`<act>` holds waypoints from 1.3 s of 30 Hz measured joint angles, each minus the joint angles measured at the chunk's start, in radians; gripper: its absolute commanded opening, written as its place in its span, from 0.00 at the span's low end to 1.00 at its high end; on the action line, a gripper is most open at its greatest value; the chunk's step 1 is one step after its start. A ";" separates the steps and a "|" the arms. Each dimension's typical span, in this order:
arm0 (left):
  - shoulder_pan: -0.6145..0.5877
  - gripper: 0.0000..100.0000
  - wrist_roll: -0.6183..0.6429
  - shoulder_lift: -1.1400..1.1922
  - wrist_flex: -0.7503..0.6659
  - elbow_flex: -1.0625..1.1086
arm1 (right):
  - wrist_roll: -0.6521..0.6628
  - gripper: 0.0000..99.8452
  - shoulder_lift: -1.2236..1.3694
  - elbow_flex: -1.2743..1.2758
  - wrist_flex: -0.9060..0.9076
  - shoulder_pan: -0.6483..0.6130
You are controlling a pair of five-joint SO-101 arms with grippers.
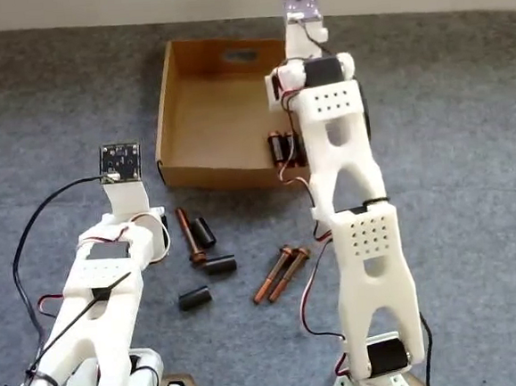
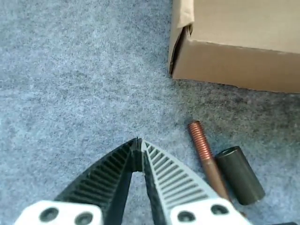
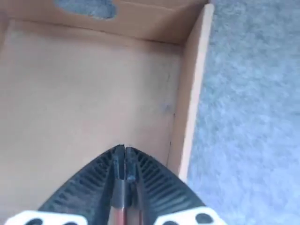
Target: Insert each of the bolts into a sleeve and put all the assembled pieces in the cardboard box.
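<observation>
Left gripper [image 2: 139, 143] hangs over the grey carpet [image 2: 70, 70], black ribbed jaws pressed together w/ nothing btwn them. It is just beside a loose threaded copper bolt [image 2: 206, 157] and a black cylindrical sleeve [image 2: 239, 174].

Right gripper [image 3: 121, 150] sits inside the brown cardboard box [image 3: 192, 93] near a side wall, shut on nothing, with a thin copper-grey shank [image 3: 119, 197] lying behind its fingers, prob. an assembled piece, though it's hard to tell.

Two dark pieces [image 1: 278, 145] lie in the box by its front wall. Outside, a pair of copper bolts [image 1: 272, 276] and two more black sleeves [image 1: 219, 265] are unjoined, so approx. half is left.
</observation>
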 measured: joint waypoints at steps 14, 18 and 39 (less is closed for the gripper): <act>0.000 0.01 0.000 0.000 0.000 0.000 | 0.000 0.01 -0.008 -0.298 0.241 -0.052; 0.000 0.01 0.000 0.000 0.000 0.000 | -0.041 0.01 -0.044 -0.298 0.241 -0.052; 0.000 0.01 0.000 0.000 0.000 0.000 | 0.101 0.01 -1.108 1.128 0.005 -0.249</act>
